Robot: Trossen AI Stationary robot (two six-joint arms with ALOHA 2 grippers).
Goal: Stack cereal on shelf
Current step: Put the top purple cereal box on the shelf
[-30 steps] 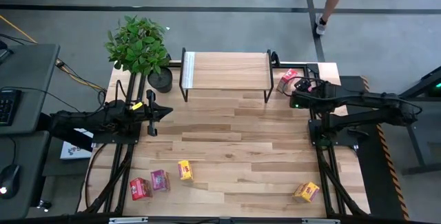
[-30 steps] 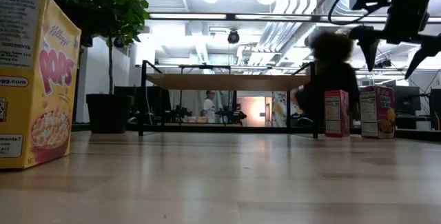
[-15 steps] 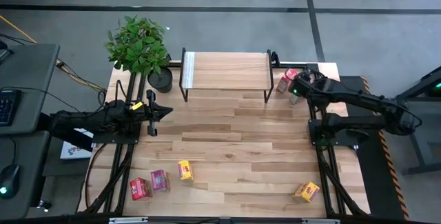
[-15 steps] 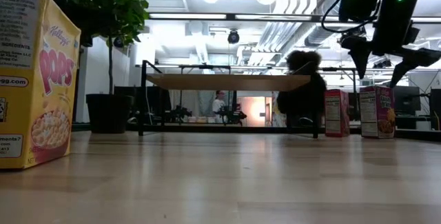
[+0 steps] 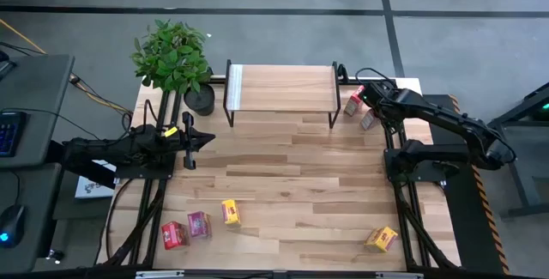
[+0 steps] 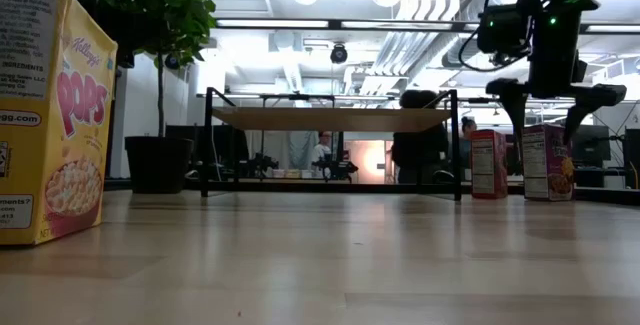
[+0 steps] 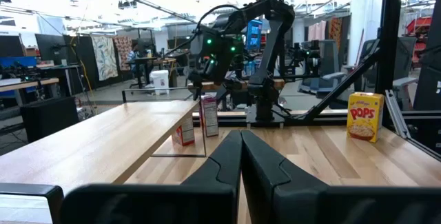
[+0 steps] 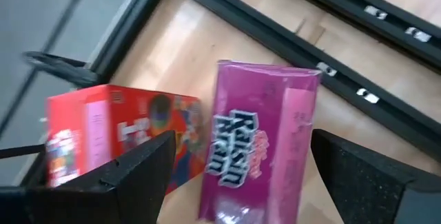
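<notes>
Wood table (image 5: 292, 184) holds scattered cereal boxes (image 5: 199, 225); shelf (image 5: 281, 87) bare

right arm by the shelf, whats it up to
The right gripper hangs open above a pink box that stands beside a red box at the right end of the shelf, which holds nothing yet. The left gripper waits shut at the table's left side. Four more boxes sit along the near edge.

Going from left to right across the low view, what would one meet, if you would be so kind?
Yellow cereal box → potted plant → shelf → red cereal box → pink cereal box, with the right gripper over it.
</notes>
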